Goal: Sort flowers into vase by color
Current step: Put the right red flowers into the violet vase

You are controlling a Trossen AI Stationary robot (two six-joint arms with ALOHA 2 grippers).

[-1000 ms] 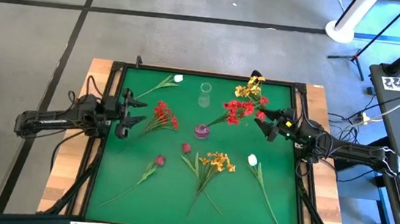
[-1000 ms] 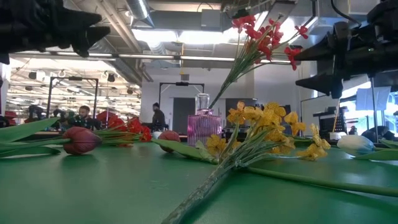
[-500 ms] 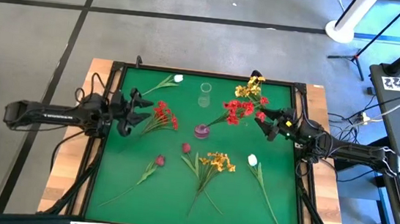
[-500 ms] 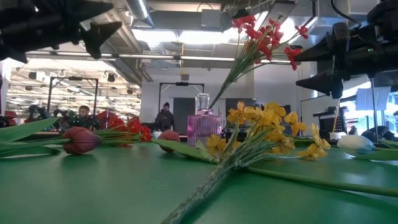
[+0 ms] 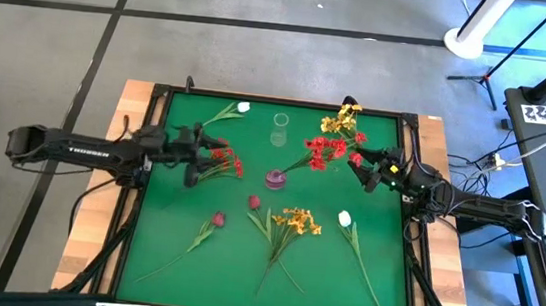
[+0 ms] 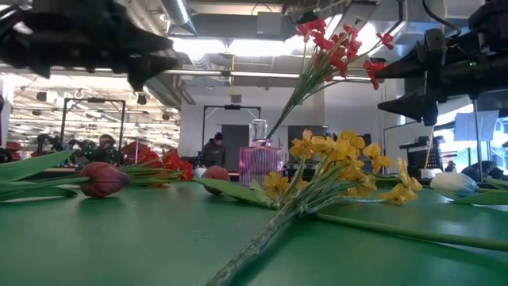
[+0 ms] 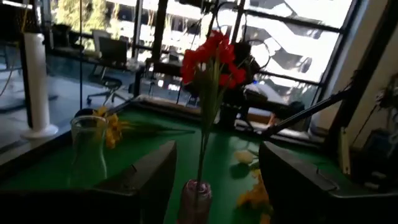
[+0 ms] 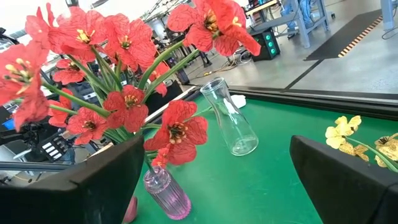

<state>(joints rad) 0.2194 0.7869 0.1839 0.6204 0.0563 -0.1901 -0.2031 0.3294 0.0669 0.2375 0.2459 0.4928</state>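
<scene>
A pink vase (image 5: 275,179) stands mid-table and holds one red blossom cluster (image 5: 328,150) by its stem, leaning right. A clear vase (image 5: 280,126) stands behind it. Loose on the green mat lie a red cluster (image 5: 222,159), yellow-orange clusters (image 5: 297,219) (image 5: 345,115), white buds (image 5: 243,107) (image 5: 344,218) and dark red buds (image 5: 217,219) (image 5: 254,202). My left gripper (image 5: 199,160) hangs open, level, above the loose red cluster's stem end, facing the pink vase (image 7: 194,198). My right gripper (image 5: 367,172) waits open at the right, facing the vased red blossoms (image 8: 124,68).
A black frame (image 5: 158,92) rims the green mat. Long green stems (image 5: 367,273) trail toward the near edge. The middle left and near left of the mat hold only one dark red bud and its stem. People and shelving show in the room beyond (image 6: 210,151).
My left gripper has moved toward the table's right edge, from the mat's left rim to above the loose red cluster, staying high, level and open, with a slight roll. The flowers and vases have kept their places.
</scene>
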